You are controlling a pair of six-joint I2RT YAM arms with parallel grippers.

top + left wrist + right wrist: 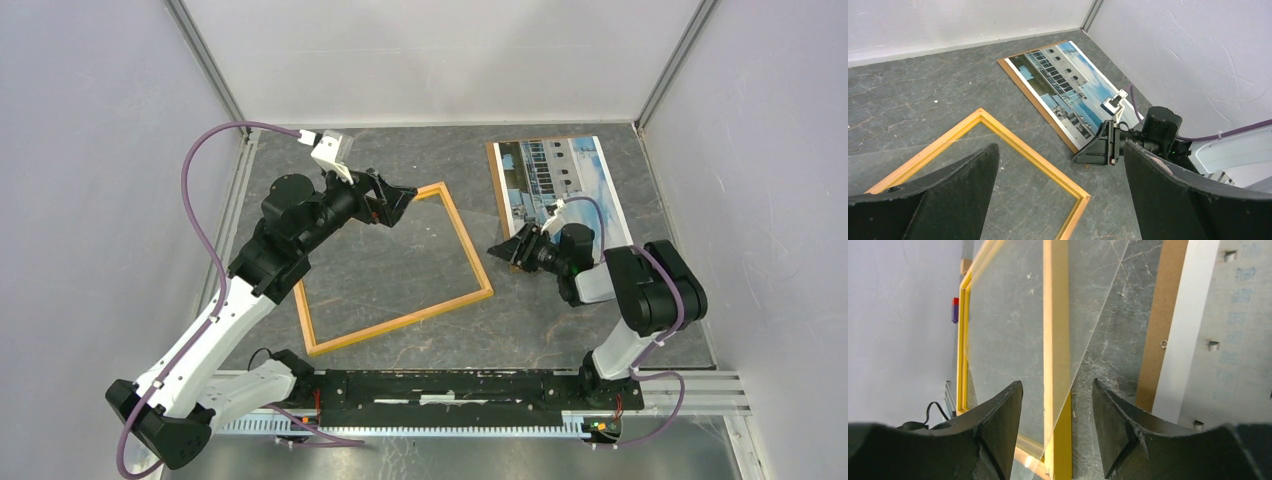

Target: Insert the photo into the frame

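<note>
The frame (395, 322) of orange-yellow wood lies flat in the middle of the table. The photo (560, 175), a pale building under blue sky, lies face up at the back right, apart from the frame. My left gripper (403, 203) hovers open over the frame's far corner; in the left wrist view its wide jaws (1062, 146) span a frame bar (1038, 160) with nothing held. My right gripper (505, 252) sits low at the frame's right side, open. In the right wrist view its fingers (1057, 382) are still short of the frame's bar (1055, 315).
A clear sheet (1013, 315) rests over the frame, one edge running diagonally across the bar. A brown backing board (492, 170) lies under the photo (1063, 75), its edge showing (1153, 315). Grey walls close in the table on three sides.
</note>
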